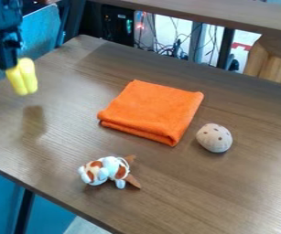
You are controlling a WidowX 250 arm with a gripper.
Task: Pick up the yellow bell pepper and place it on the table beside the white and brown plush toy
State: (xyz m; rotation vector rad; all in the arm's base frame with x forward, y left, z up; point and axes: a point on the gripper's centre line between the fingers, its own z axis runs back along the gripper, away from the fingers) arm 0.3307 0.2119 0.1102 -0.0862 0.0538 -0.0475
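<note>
At the upper left, the black gripper (9, 63) hangs above the table, shut on a yellow two-lobed object (24, 78) that points downward. Its shadow falls on the wood below. A folded orange cloth (152, 111) lies near the middle of the table. Right of the cloth rests a pale, rounded toy with dark spots (214, 138), apart from it. Below the cloth, toward the lower left, is a small white and brown plush toy (109, 171) with brown pointed parts on its right side.
The brown wooden table (228, 196) has its front edge running down from the left. Behind its far edge are cables (170, 45) and a second wooden surface (228, 16). A blue panel (41, 29) stands behind the arm.
</note>
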